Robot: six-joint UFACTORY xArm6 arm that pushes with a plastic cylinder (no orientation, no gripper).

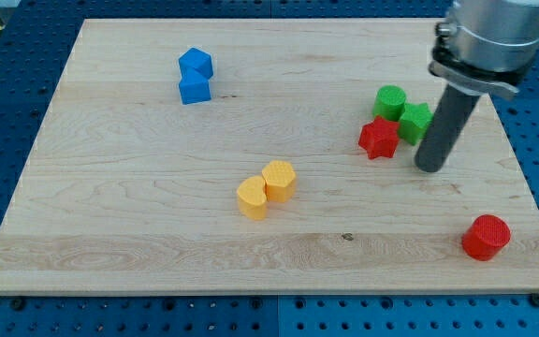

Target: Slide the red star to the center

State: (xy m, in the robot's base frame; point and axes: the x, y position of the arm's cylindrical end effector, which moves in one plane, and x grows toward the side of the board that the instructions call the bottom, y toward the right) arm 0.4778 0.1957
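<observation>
The red star point(378, 138) lies on the wooden board point(157, 225) at the view's right, touching the green cylinder point(390, 100) above it and the green star-like block point(415, 121) at its upper right. My tip point(429, 168) rests on the board just right of and slightly below the red star, a small gap away from it. The dark rod rises from there to the arm at the view's top right.
Two blue blocks point(195, 75) sit together at the upper left. Two yellow blocks point(266, 188) sit together near the board's middle, slightly low. A red cylinder point(486, 236) stands at the lower right corner. The board's right edge is near my tip.
</observation>
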